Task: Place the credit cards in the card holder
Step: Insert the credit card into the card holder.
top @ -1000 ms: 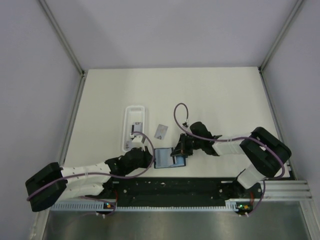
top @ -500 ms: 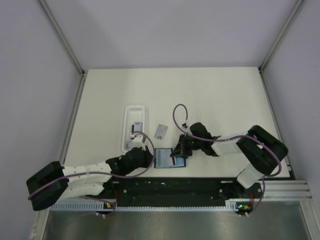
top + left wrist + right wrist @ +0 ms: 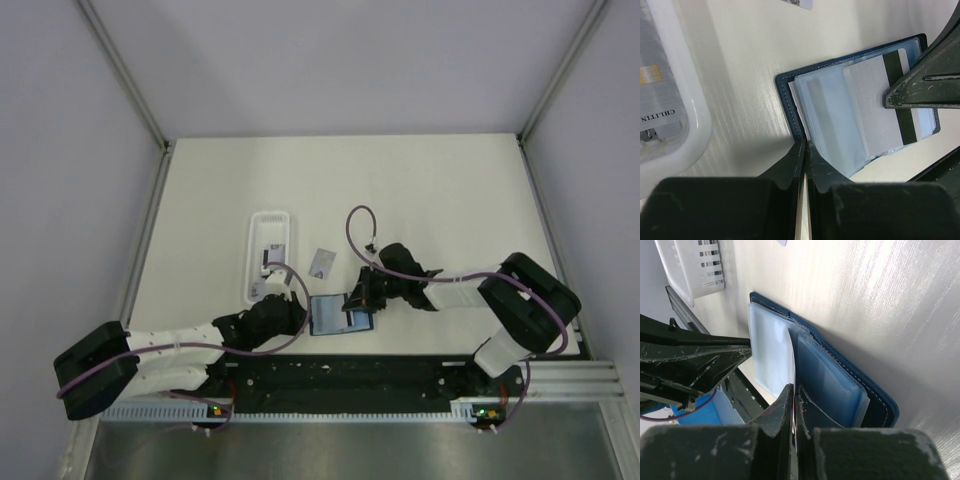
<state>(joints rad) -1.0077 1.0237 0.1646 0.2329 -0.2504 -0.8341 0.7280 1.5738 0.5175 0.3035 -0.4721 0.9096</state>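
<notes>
1 credit card: right fingers | card holder edge: left fingers

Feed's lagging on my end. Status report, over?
Left gripper pinched on wallet edge. Right gripper shut on card, apparently partway into the open wallet. Nothing in the way.

The card holder lies open on the worktop near its front edge, with the navy cover underneath and the pale blue clear sleeves fanned above it. One grey credit card with a black stripe sits tucked between the sleeves, its striped end pinched by the right end effector. A second card lies loose and flat just beyond the holder. More cards rest in the white tray to the left.
</notes>
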